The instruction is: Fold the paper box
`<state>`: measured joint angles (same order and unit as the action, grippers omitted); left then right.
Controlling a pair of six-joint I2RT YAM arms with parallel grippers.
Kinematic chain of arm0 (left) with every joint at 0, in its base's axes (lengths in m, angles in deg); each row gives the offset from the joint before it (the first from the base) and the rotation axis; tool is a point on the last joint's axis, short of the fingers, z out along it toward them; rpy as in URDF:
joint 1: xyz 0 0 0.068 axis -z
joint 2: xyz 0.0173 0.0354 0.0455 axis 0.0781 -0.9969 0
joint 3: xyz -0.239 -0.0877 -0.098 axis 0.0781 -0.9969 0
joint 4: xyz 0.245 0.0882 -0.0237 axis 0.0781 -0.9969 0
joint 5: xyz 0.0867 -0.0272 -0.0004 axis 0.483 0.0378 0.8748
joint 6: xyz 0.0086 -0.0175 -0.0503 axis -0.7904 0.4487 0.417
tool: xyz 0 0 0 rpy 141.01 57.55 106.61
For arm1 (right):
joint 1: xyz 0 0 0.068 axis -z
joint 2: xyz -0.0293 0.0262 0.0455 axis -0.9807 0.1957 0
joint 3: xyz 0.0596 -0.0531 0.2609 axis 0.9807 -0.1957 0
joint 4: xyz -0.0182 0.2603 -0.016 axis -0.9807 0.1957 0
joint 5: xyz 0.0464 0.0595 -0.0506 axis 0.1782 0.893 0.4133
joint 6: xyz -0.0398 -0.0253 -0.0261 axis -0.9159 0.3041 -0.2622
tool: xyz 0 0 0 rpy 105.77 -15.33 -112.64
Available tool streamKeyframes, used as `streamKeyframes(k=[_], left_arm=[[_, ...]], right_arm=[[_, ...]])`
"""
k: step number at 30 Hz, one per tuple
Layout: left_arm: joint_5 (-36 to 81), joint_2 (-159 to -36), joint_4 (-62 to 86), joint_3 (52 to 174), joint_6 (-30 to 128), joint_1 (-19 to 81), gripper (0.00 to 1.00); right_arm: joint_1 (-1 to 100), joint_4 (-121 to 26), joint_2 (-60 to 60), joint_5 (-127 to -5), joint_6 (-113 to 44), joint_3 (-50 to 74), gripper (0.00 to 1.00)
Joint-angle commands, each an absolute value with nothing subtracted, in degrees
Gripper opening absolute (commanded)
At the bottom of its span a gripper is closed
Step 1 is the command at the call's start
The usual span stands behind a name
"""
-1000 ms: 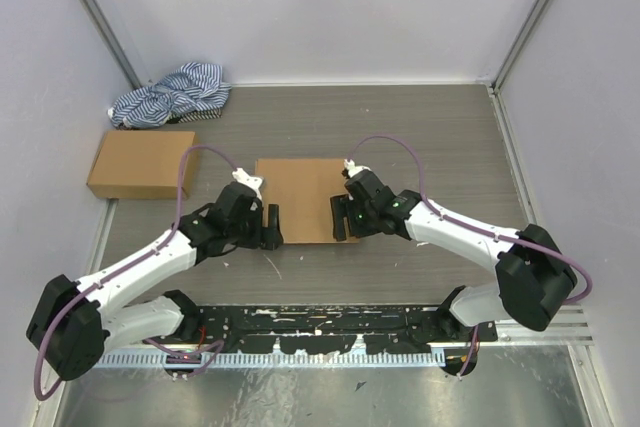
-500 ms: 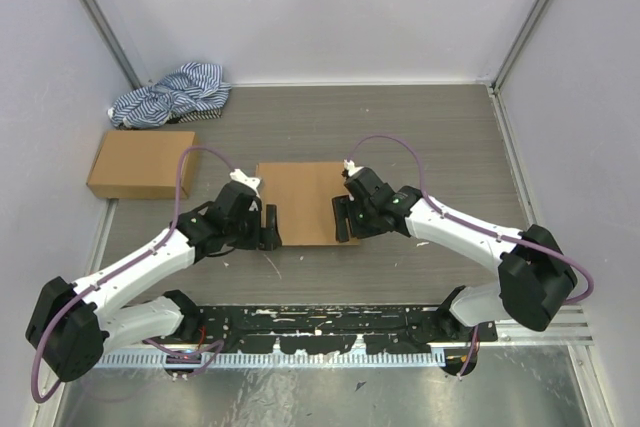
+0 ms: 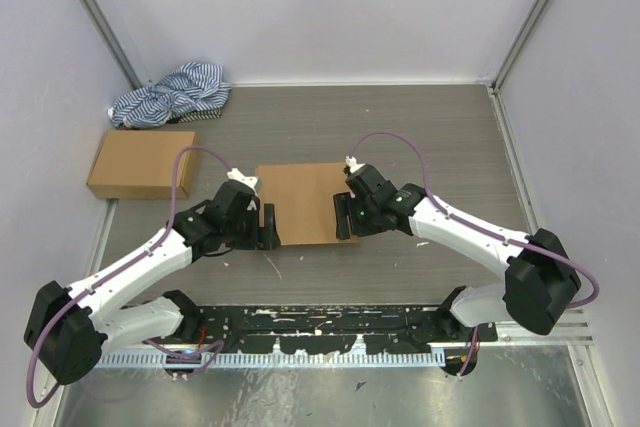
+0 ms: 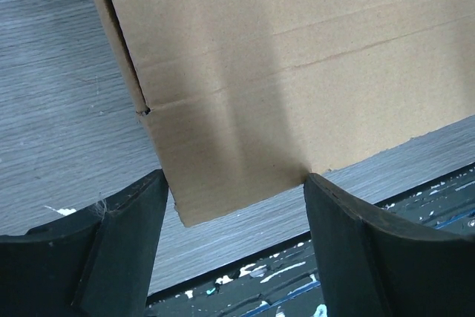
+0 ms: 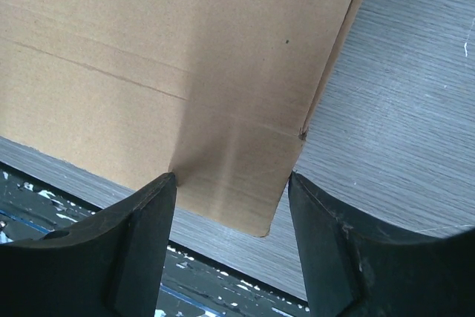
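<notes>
The paper box (image 3: 300, 199) lies not yet shut in the middle of the table, plain brown cardboard. My left gripper (image 3: 269, 227) is at its near left corner. In the left wrist view that corner (image 4: 223, 183) sits between the two black fingers (image 4: 126, 235), which stand wide apart, one by each edge. My right gripper (image 3: 343, 219) is at the near right corner. The right wrist view shows the rounded corner tab (image 5: 237, 176) between its fingers (image 5: 334, 243), also apart. Both grippers (image 4: 234, 183) (image 5: 231, 180) are partly closed, squeezing the cardboard between their fingers.
A ready-made brown cardboard box (image 3: 142, 163) stands at the left wall, with a blue-white striped cloth (image 3: 170, 95) bunched behind it. A black mounting rail (image 3: 320, 322) runs along the near edge, close under both grippers. Walls close in the table on three sides.
Both pairs of fingers have drawn slightly closer together around the box's near corners. The arms have shifted only a little and the box has stayed in place.
</notes>
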<state>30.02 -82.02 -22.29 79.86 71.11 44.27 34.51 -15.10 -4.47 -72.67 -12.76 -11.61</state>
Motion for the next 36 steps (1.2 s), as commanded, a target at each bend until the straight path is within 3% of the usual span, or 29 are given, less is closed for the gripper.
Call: streamKeyframes(k=[1,36], left_arm=[[28.3,-80.9,-22.4,82.3,72.0,44.4,0.8],[25.3,-82.9,-21.4,81.1,72.9,44.5,0.8]], right_arm=[[34.1,-15.7,-6.8,-71.7,-12.2,-9.1,0.67],[34.1,-17.3,-3.7,-70.4,-12.6,-11.5,0.67]])
